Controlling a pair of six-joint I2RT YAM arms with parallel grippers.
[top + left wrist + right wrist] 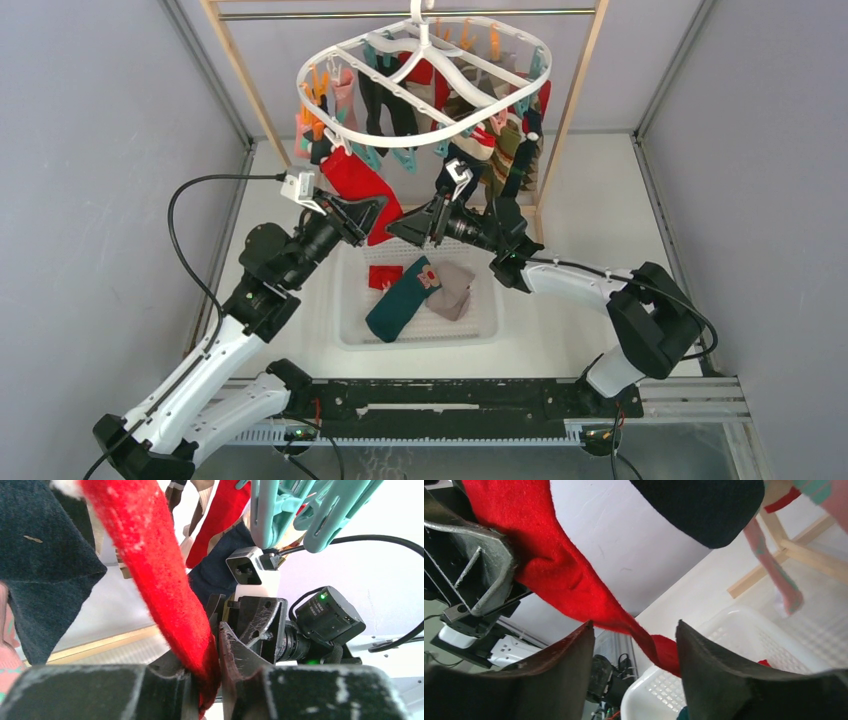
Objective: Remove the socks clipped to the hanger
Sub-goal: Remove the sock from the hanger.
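On the left side, the left gripper (358,216) reaches up under the hanger (430,85) and its fingers are closed tightly on the lower part of a red sock (357,185). The left wrist view shows this well: the red cloth runs down and is pinched in the narrow gap between the two dark fingers. The top of this sock goes up toward the left rim of the hanger, and a white clip holds it there.

A little to the right, the right gripper (415,228) comes from the other side and faces the left one. Its fingers (569,670) stand well apart. The loose tip of the red sock hangs down between them, and I do not see them pressing on it.

Below, between the two arms, a white basket (350,335) stands on the table. A teal sock (400,300), a grey sock (455,290) and a small red piece lie in it, so I judge that a few are already removed.

Above and further right, many socks (500,150) hang from the clips, most of them crowded at the back and right side. In my opinion the task is at an early stage: one sock is in hand, and the bigger part is left to do.
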